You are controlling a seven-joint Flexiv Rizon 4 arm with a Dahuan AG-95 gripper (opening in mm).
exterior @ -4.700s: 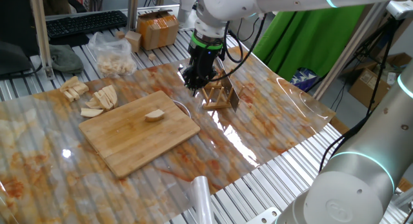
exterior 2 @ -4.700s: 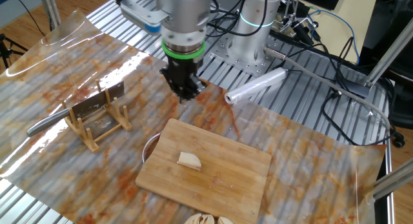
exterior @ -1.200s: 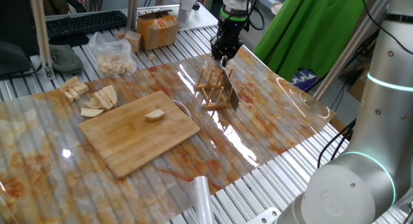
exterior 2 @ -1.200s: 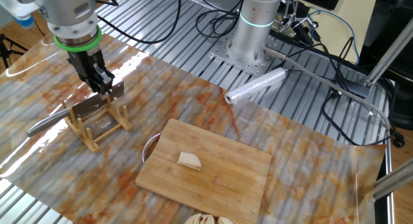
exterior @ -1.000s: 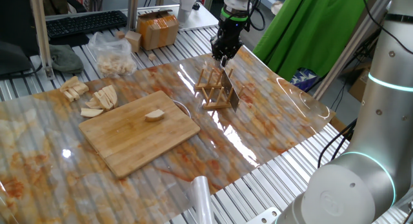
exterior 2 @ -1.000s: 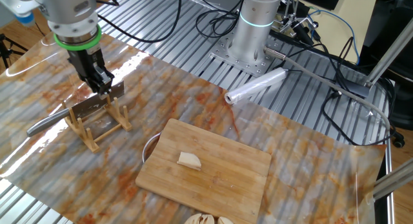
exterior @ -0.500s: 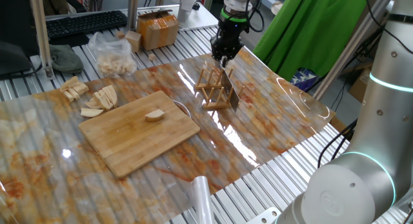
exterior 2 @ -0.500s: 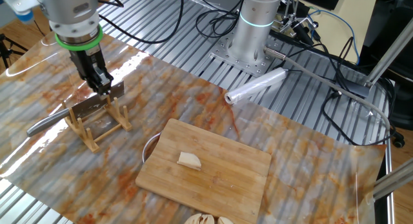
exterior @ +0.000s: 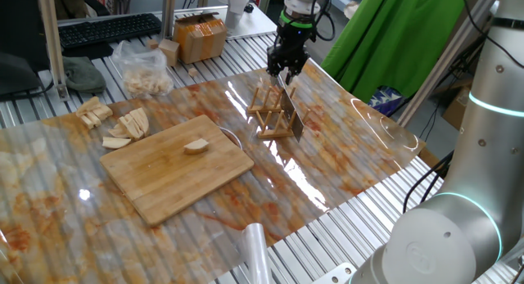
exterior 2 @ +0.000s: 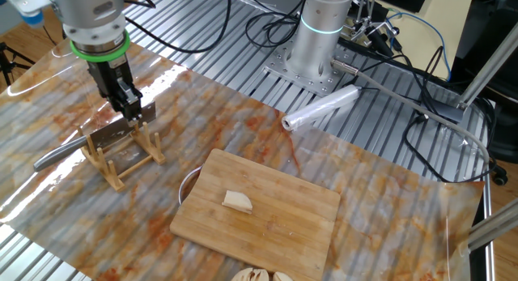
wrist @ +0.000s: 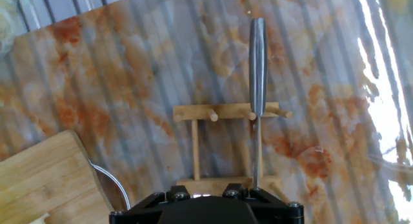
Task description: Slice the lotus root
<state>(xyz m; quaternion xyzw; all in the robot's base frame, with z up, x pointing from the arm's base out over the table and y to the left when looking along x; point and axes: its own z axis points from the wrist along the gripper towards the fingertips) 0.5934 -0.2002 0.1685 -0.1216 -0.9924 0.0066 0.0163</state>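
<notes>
The lotus root piece [exterior 2: 237, 202] lies near the middle of the wooden cutting board [exterior 2: 283, 236], uncut and well apart from the arm; in one fixed view it shows as a small pale wedge [exterior: 196, 146] on that board [exterior: 164, 182]. Beyond the board stands the wooden rack [exterior 2: 129, 155], and in it the cleaver [exterior 2: 113, 134] rests on edge, its handle [exterior 2: 55, 157] reaching out past the rack over the desk [exterior 2: 48, 87]. The gripper [exterior 2: 129, 109] points straight down well above the knife and rack. From the hand view the knife [wrist: 257, 88] runs as a thin line up the right side of the rack [wrist: 226, 146], so the hand looks off to the left of the spine, but the fingertips themselves are out of that picture. The jaws are partly open and are not gripping the blade. The step in hand seems to be fetching the knife. To do it well, the jaws should straddle the spine squarely, close firmly on flat metal, and then lift straight up so the blade clears the rack's pegs without tipping the rack. A skewed pinch near the corner could let the heavy handle end swing down.
</notes>
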